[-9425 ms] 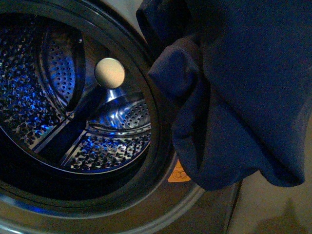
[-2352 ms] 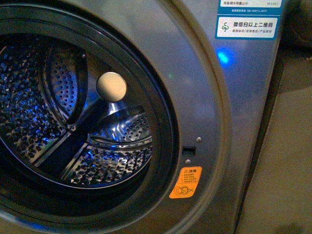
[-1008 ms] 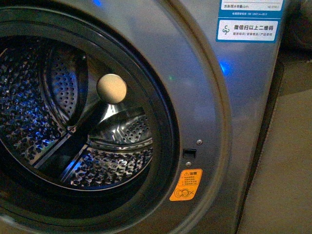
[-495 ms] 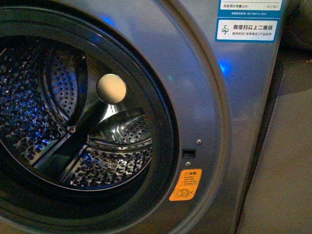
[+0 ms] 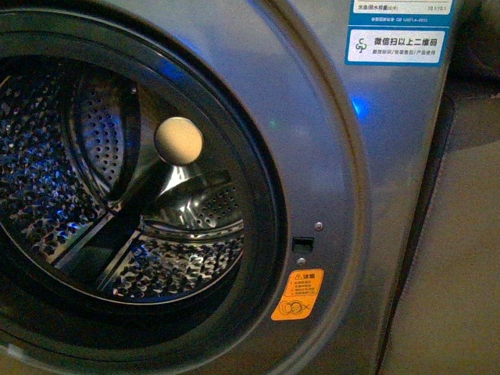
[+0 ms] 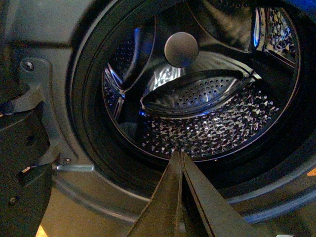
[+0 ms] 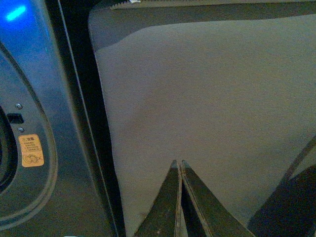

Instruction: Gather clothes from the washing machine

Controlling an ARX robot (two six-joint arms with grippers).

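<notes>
The grey washing machine [image 5: 328, 141] fills the front view, its round opening showing a perforated steel drum [image 5: 70, 195] with nothing in it. The orange warning sticker [image 5: 298, 294] and blue-white label [image 5: 395, 44] sit on its front. No clothes show in any view. My left gripper [image 6: 178, 154] is shut and empty, pointing at the drum [image 6: 207, 128] just outside the black door rim. My right gripper [image 7: 178, 163] is shut and empty in front of a plain grey upright panel, to the right of the machine's side [image 7: 29, 98]. Neither gripper shows in the front view.
A pale round knob [image 5: 179, 139] sits at the drum's back centre. The door hinge bracket [image 6: 34, 94] is at the opening's edge. A blue light [image 5: 359, 106] glows on the front panel. A dark object [image 7: 286, 202] lies near my right gripper.
The dark navy garment that hung in front of the machine 9.4 s ago is gone from view. Over the last second the front view has barely shifted.
</notes>
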